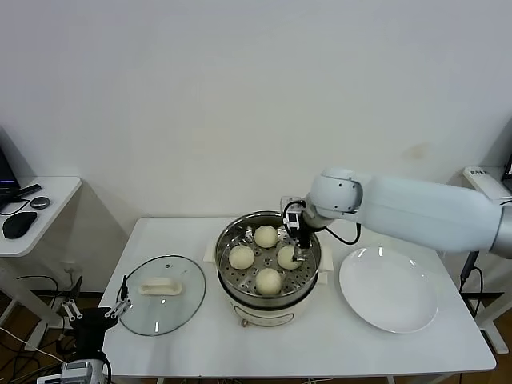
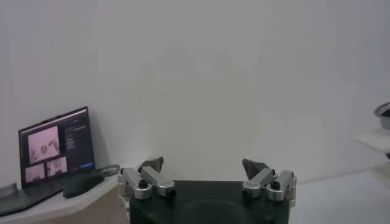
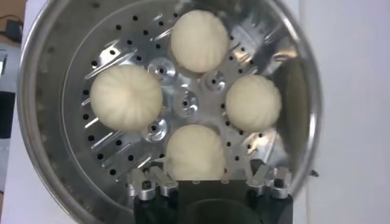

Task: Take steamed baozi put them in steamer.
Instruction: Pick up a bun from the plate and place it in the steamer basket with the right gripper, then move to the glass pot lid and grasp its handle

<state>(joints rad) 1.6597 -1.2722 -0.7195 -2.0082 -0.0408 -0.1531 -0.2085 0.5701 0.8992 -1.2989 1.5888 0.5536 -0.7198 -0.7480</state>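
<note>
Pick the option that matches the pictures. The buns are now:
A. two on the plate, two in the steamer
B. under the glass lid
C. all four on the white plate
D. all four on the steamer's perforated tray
D. Four buns sit on the perforated tray inside the steamer; the plate is bare and the glass lid lies on the table beside the steamer.

All four steamed baozi (image 1: 266,236) sit in the steamer (image 1: 269,306), pale cream and round, spaced in a ring on its perforated tray: far, left, right, near. The shiny steel pot stands upright, mid-table, lid off.
</note>
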